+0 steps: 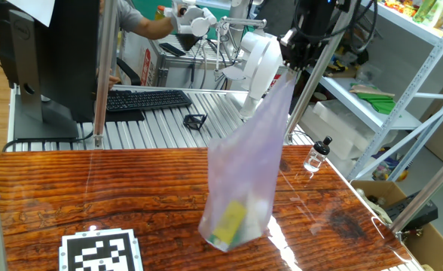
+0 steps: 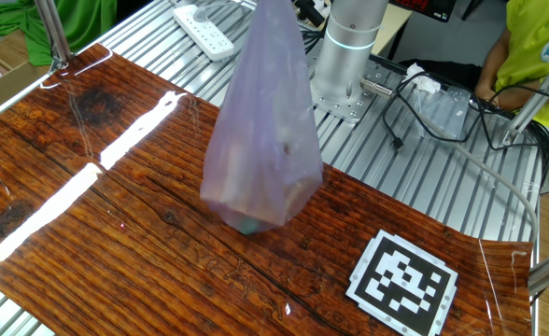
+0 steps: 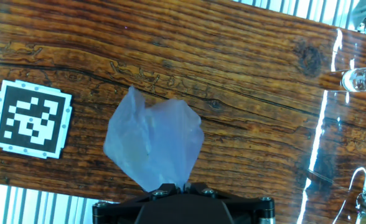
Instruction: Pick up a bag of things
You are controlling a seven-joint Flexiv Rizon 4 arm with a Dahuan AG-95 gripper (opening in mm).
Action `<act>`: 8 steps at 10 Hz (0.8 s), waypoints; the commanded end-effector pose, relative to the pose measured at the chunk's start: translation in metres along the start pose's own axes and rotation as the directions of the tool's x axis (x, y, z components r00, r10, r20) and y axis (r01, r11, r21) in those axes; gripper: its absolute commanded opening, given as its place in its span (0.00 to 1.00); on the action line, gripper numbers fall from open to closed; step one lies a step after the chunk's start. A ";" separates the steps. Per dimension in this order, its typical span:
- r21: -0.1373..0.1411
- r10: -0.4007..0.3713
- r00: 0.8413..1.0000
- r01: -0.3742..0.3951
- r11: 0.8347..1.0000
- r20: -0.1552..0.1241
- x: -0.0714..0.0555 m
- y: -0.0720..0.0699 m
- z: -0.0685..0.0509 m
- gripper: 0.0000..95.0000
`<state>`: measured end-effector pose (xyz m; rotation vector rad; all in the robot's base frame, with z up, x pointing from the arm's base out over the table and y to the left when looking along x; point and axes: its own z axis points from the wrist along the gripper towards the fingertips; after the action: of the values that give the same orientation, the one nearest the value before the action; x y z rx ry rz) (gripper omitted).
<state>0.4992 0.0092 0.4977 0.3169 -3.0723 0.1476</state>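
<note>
Bag (image 1: 248, 162), thin, soft and slippery-looking, hangs at frame centre from jaws pinched shut on its gathered neck, the best hold, its bottom weighted by things (image 1: 233, 222) just above or brushing the counter (image 1: 93, 196).

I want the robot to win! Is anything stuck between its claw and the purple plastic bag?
No, nothing visible is in the way. The claw is already shut on the top of the crinkly pale-lilac plastic bag, which hangs stretched below it, with its bottom close to the brown wooden table.
</note>
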 end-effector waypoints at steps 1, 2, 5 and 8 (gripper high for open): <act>0.000 0.001 1.000 -0.001 1.000 -0.003 -0.001 0.000 -0.009 0.00; 0.001 0.002 1.000 -0.002 1.000 -0.003 0.000 0.000 -0.009 0.00; 0.002 0.002 1.000 -0.002 1.000 -0.004 0.000 0.000 -0.011 0.00; -0.001 0.002 1.000 -0.002 1.000 -0.006 0.000 0.000 -0.011 0.00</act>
<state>0.4992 0.0089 0.4806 0.3133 -3.0681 0.1476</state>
